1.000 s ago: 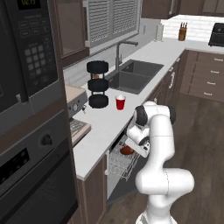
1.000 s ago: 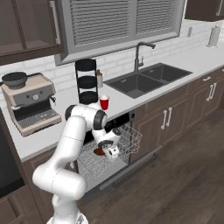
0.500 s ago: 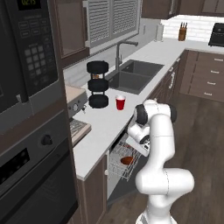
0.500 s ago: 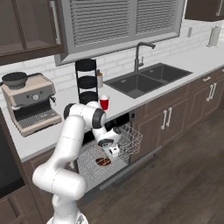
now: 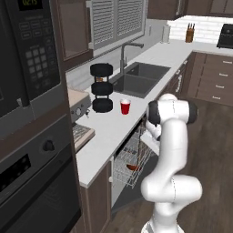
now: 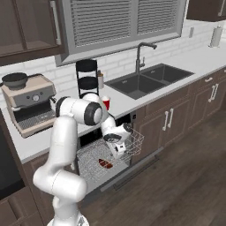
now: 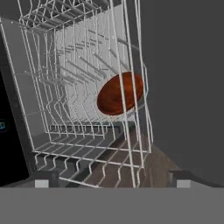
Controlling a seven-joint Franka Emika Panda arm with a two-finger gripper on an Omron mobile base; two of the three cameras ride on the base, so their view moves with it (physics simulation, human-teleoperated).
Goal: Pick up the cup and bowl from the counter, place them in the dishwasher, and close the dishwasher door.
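Observation:
The reddish-brown bowl [image 7: 120,94] lies free in the white wire rack [image 7: 78,87] of the open dishwasher [image 6: 95,154], also seen low in the rack as the bowl [image 5: 133,167] [image 6: 106,164]. My gripper [image 6: 119,151] hangs just above and beside it, over the rack's outer edge, open with nothing between its fingers; in the hand view the gripper [image 7: 113,179] looks at the bowl through the wires. The red cup [image 5: 125,107] [image 6: 105,102] stands upright on the counter [image 5: 107,129] behind the rack. The dishwasher door [image 6: 132,171] lies folded down under the rack.
Stacked black discs [image 5: 101,87] [image 6: 87,79] stand beside the cup. A sink [image 6: 148,79] with a faucet [image 5: 124,52] lies further along the counter. A coffee machine [image 6: 28,103] sits at the other end, next to the black oven [image 5: 32,182].
The bowl, held in the gripper a second ago, has dropped into the dishwasher rack. The gripper has opened and lifted slightly off it.

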